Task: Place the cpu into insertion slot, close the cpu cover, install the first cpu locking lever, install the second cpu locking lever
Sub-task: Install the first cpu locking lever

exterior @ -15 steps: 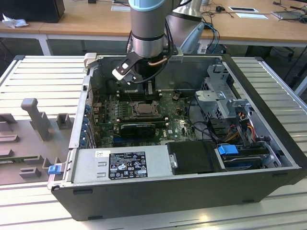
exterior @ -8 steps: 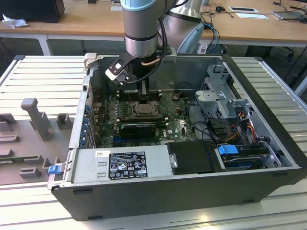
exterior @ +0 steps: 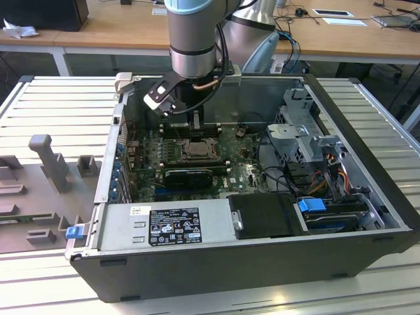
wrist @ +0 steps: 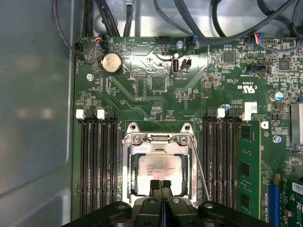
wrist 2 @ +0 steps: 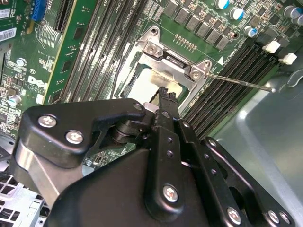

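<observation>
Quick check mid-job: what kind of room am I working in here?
Likely a robotics lab or workshop: the open computer case sits on a slatted metal workbench, with wooden desks behind it.

Pale ribbed desk [exterior: 59,98], open black computer case [exterior: 249,262] sitting square on it, grey moulded fixture [exterior: 49,161] lying just beside, at the exterior view's left.

Even overhead light in the exterior view; the case [exterior: 262,266] sits dimmer inside, shadowed under the arm [exterior: 193,39]. In the first wrist view, white glare smears across the board [wrist: 154,61] and the cover [wrist: 127,168] gleams. In the second wrist view, the cpu [wrist 2: 142,82] washes out pale.
</observation>
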